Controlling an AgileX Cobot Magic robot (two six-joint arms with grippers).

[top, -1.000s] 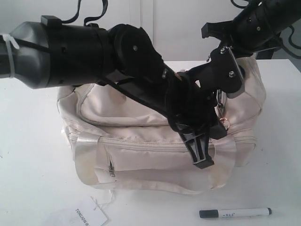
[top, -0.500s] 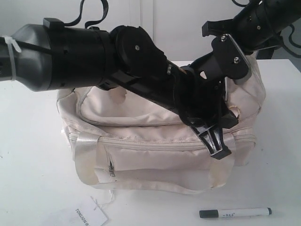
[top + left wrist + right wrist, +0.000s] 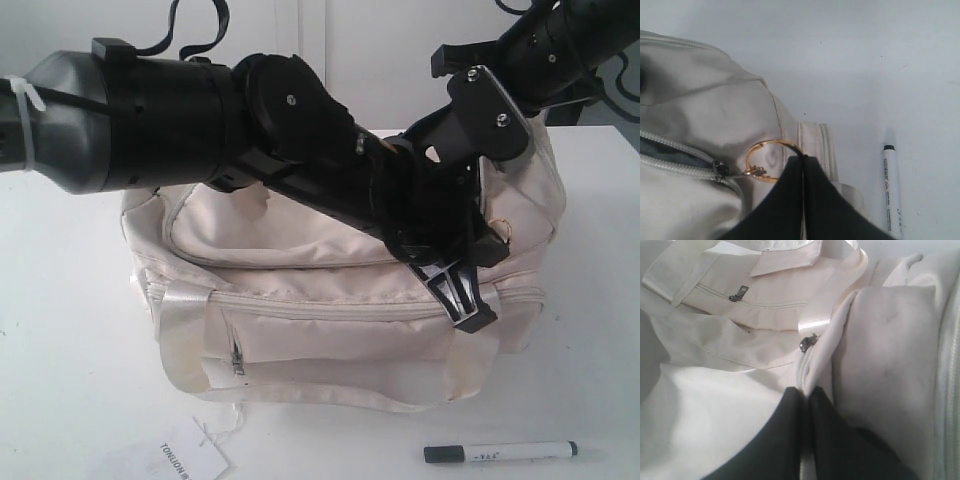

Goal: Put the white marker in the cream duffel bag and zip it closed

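Bright, diffuse light washes the white table point(image 3: 60, 380) nearly featureless; shadows under the cream duffel bag point(image 3: 300, 330) are soft. Its shiny strap handles point(image 3: 812, 322) glare. Wrist views look soft, low-resolution and grainy.

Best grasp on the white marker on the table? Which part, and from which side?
Grip the white marker mid-barrel, coming straight down from above with the jaws across its width. It lies flat on the table, apart from the cream duffel bag, and both long sides are clear.

duffel bag point(image 3: 300, 300): cream | ring pull point(image 3: 771, 142): gold | marker point(image 3: 500, 452): white, black cap | table point(image 3: 60, 350): white | arms point(image 3: 150, 120): black
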